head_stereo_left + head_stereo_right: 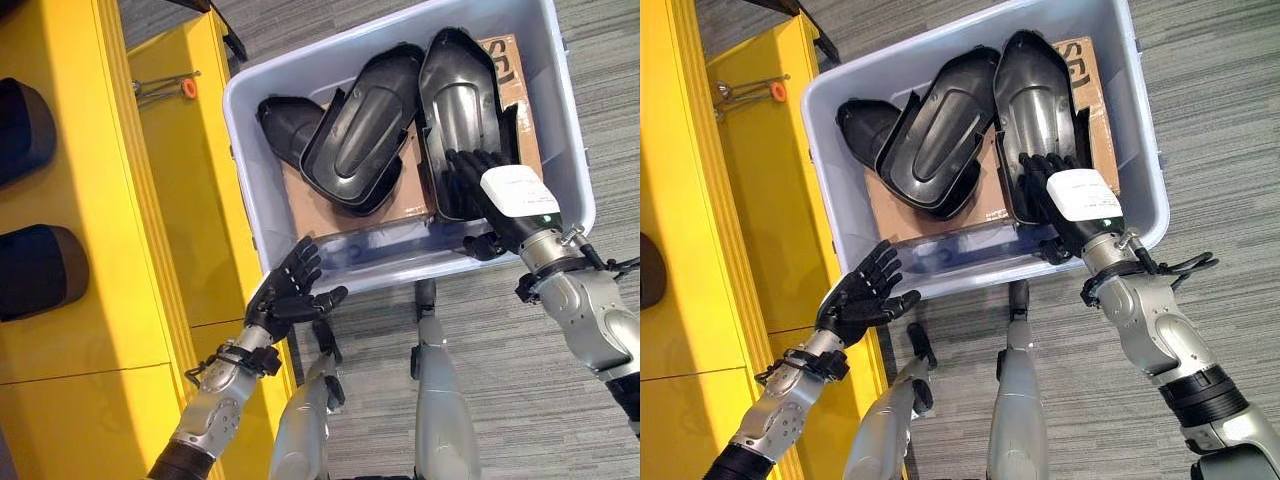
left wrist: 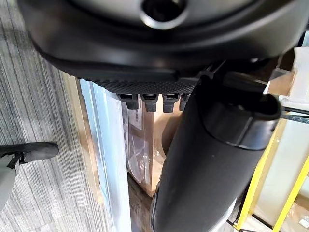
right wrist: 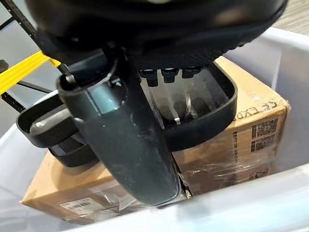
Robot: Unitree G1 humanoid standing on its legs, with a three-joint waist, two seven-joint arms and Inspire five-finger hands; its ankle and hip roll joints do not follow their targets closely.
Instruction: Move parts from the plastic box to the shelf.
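I see the box point(image 1: 560, 120), a pale grey plastic tub, sitting on the carpeted floor point(image 1: 600, 40) just beside the yellow shelf point(image 1: 90, 250). Inside it a brown carton point(image 1: 330, 205) lies on the bottom, and three black moulded parts rest on top of it: a small part point(image 1: 285, 125) nearest the shelf, a middle part point(image 1: 362, 128) overlapping it, and a long part point(image 1: 455, 100) on the side away from the shelf, lying hollow side up.

My right hand point(image 1: 470, 185) reaches over the near wall of the box and into the near end of the long part. In the right wrist view the fingers point(image 3: 169, 75) dip inside the part's hollow and the thumb point(image 3: 125, 135) stands outside its rim, but they have not closed on it.

My left hand point(image 1: 285, 295) hovers at the box's near corner, fingers reaching over the rim, spread and relaxed, grasping nothing.

Two more dark parts point(image 1: 22, 130) sit on the shelf, well apart from the box. A small metal tool with an orange tip point(image 1: 165, 90) lies on the shelf's yellow frame close to the box's far corner.
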